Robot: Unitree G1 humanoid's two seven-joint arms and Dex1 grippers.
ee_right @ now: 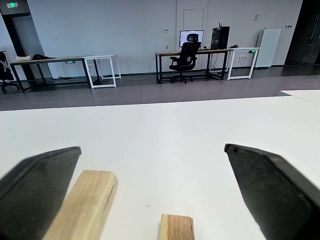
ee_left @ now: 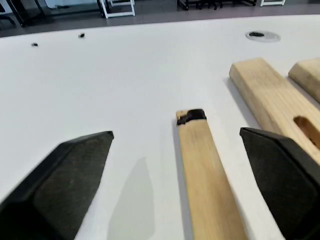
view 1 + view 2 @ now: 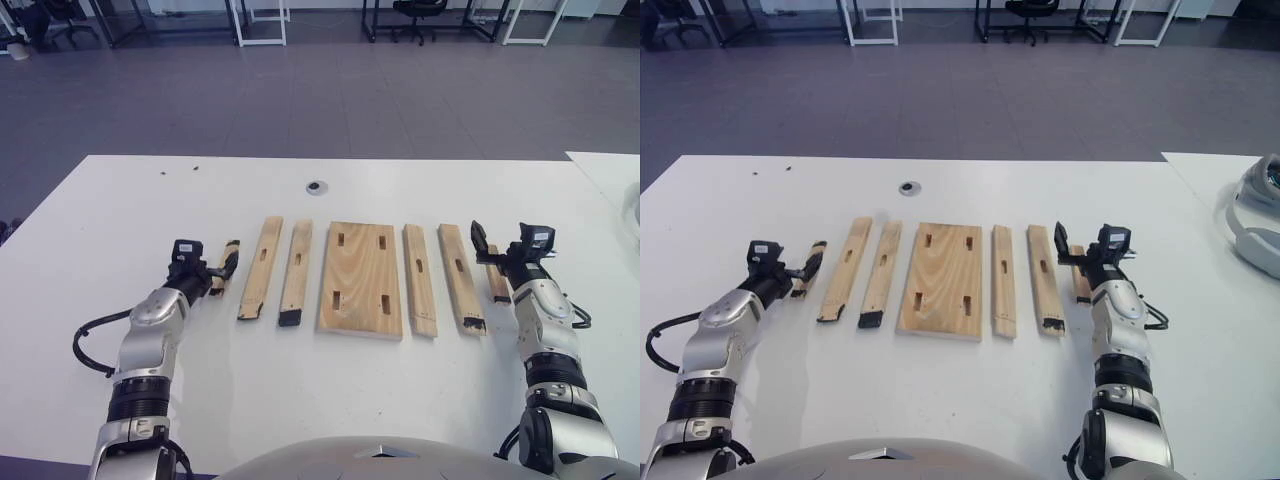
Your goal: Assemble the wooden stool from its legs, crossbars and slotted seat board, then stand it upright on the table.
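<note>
1. Near left on the white counter (image 3: 90, 230), we find the left gripper (image 3: 222, 265) set low at the left crossbar (image 3: 217, 284). Its jaws are released and spread wide, one on each side of the short stick, gripping nothing. In the wrist view the crossbar's dark-marked end lies flat on the counter between them.
2. Near right, the right gripper (image 3: 500, 252) sits at the far end of the right crossbar (image 3: 498, 283). Its jaws are parted just as wide and hold nothing, and the crossbar's cut end lies between them.
3. Between the two arms, we see the other stool parts lying flat in a row, their lengths running near to far. The slotted seat board (image 3: 362, 278) is in the middle, with four slots cut through it. Two legs (image 3: 262, 265) lie just left of it and two more to its right, each apart from its neighbour. Three of them carry dark marks at their near ends.
4. Farther back, a round cable port (image 3: 318, 187) is set into the counter, with a few small dark specks (image 3: 163, 172) toward the far left.
5. Beyond the counter's far edge, we see grey floor (image 3: 330, 90), white-framed desks (image 1: 100, 70) and an office chair (image 1: 186, 56).
</note>
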